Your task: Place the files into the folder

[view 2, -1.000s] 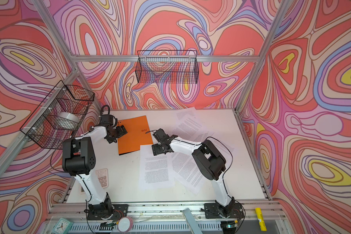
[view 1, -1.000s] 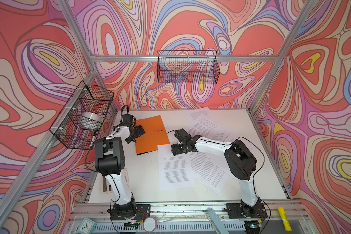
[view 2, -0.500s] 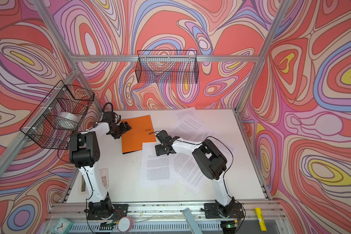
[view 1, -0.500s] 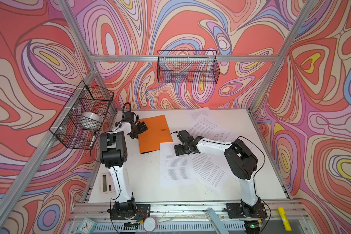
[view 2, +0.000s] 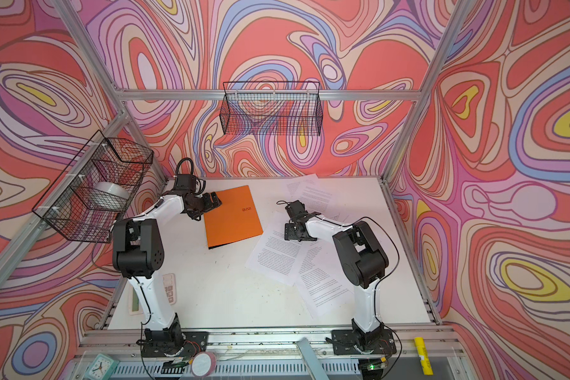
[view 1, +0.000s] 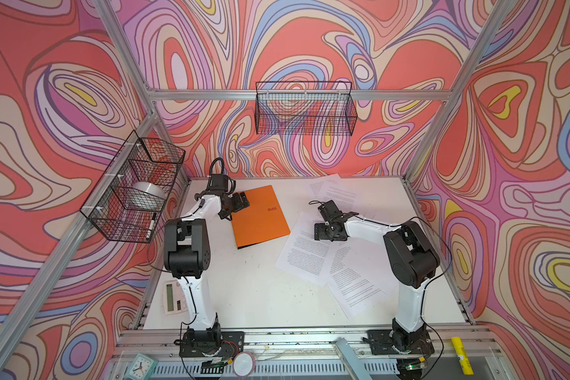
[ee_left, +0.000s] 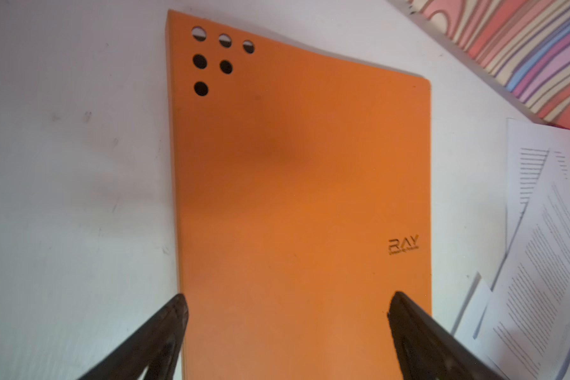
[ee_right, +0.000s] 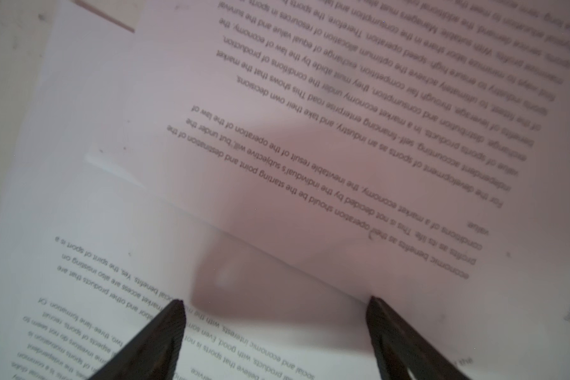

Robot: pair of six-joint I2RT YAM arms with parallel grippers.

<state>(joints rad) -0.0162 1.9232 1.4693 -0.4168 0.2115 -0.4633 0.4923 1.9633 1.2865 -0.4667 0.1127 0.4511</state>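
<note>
1. Hovering my left gripper (ee_left: 288, 297), jaws spread, over the closed folder (view 1: 260, 218).
2. My right gripper (ee_right: 275, 301), also spread and empty, hangs over the files (view 1: 305, 251) beside the folder.
3. Next, I judge: open the cover.

The white table (view 1: 260, 296) carries a closed orange folder (view 1: 260, 217), lying flat toward the back left. Right of it, printed sheets (view 1: 306, 253) lie askew and overlapping, spread from the back edge toward the front right. A calculator (view 1: 172, 297) lies at the front left edge.
</note>
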